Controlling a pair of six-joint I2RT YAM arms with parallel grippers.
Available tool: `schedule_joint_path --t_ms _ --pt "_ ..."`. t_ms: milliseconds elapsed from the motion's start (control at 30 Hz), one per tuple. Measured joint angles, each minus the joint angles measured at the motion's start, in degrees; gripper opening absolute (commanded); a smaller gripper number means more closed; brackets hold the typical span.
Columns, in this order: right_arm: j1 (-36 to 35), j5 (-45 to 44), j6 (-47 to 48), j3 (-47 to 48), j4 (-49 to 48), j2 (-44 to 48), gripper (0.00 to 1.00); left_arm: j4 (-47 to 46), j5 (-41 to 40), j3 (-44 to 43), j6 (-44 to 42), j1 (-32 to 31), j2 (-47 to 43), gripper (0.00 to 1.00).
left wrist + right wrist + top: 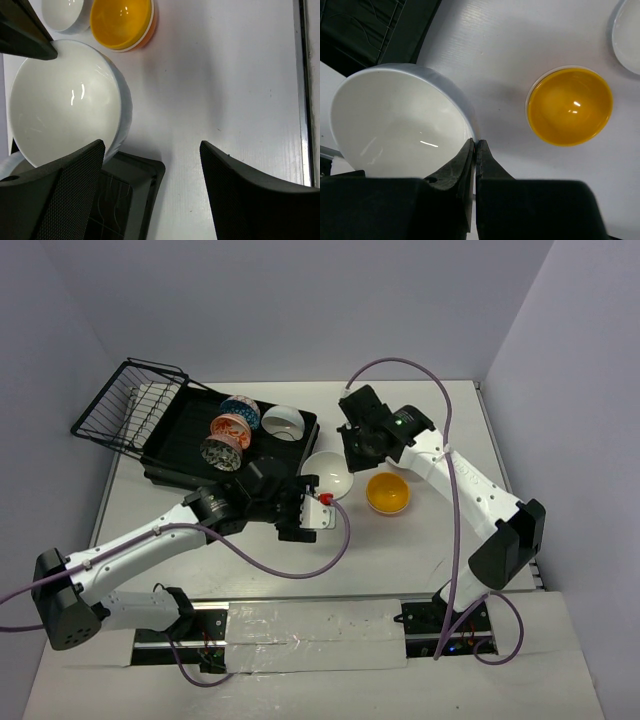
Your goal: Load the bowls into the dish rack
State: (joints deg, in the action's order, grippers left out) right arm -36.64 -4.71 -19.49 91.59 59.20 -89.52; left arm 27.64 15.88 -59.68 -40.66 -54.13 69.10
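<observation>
At mid-table, the left gripper (152, 145) has its fingers spread wide w/ only bare table (225, 75) btwn them. Its far finger sits right at the near rim of a white bowl (65, 100), can't tell if touching, and grips nothing. That bowl is held mouth up in the air just off the near right corner of the dish rack (185, 430). Just far-right of it, the right gripper (475, 145) has its fingers pinched tight on the rim of that same white bowl (400, 125); it's off the table. A yellow bowl (570, 106) stands on the table just right of that white bowl, on the near side of the right gripper. In the rack, far left: blue-patterned bowl (240, 407), orange-patterned bowl (229, 427), grey-patterned bowl (218, 452) in a row, plus another white bowl (283, 422) at the right end. Wire basket (130, 400) sits at the rack's far left end.
</observation>
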Motion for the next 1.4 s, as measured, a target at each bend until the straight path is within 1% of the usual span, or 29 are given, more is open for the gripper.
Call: schedule_joint_path --t_ms 133,167,467,800,1033,1233,1267,1400 --pt "-1.07 -1.14 0.72 0.59 1.44 -0.11 0.0 1.51 -0.98 -1.44 -2.47 -0.81 0.66 0.79" --pt "-1.36 -1.68 0.98 0.94 2.12 -0.35 0.0 1.99 -1.29 -1.95 -3.15 -1.05 0.85 0.77" --pt "-3.48 -4.59 2.84 2.62 5.77 -2.69 0.0 5.9 -4.31 -6.51 -5.44 -2.43 5.05 0.69" --pt "-5.27 -6.27 4.59 3.34 7.61 -3.23 0.0 10.16 -8.9 -8.15 -6.71 -3.87 8.79 0.64" --pt "-6.21 -6.38 5.49 3.34 7.98 -3.32 0.0 11.34 -11.3 -10.49 -7.48 -5.4 11.34 0.6" --pt "-6.62 -6.14 5.99 3.34 7.98 -3.32 0.0 11.56 -11.37 -11.93 -8.44 -5.97 12.5 0.5" --pt "-6.64 -5.99 6.1 3.34 7.96 -3.32 0.0 11.69 -11.23 -12.09 -8.57 -6.1 12.59 0.47" --pt "-6.67 -5.05 6.38 3.34 7.93 -3.32 0.0 12.44 -10.03 -12.39 -8.98 -6.45 12.87 0.41"
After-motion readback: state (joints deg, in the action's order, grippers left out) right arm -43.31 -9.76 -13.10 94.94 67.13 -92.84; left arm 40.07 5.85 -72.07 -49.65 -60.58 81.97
